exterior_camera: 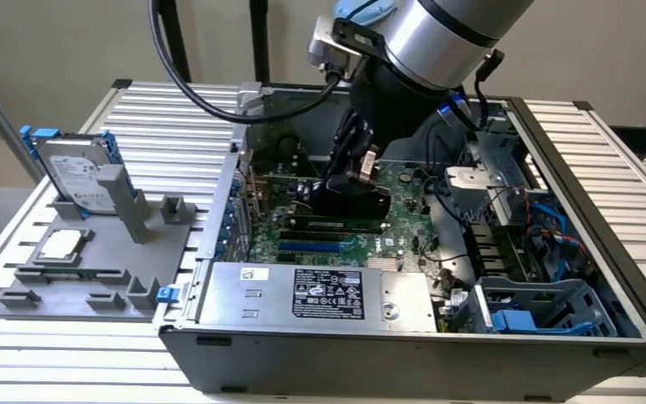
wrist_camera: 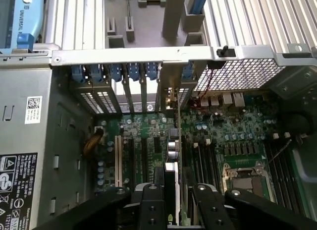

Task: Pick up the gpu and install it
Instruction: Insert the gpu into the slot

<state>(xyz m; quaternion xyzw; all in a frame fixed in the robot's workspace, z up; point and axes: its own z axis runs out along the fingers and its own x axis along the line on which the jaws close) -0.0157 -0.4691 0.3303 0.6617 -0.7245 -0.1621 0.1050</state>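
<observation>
Gripper (wrist_camera: 177, 198) clamped on the gpu (wrist_camera: 171, 176), held edge-on, seemingly just above the motherboard (wrist_camera: 237, 136) inside the case (exterior_camera: 413, 353).

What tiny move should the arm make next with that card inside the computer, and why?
Likely a short, straight press down toward the motherboard. The gripper has its fingers closed on the gpu, which stands on edge over the expansion slots, its far end at the row of rear slot covers. It looks lined up; whether it is seated yet I cannot tell.
</observation>
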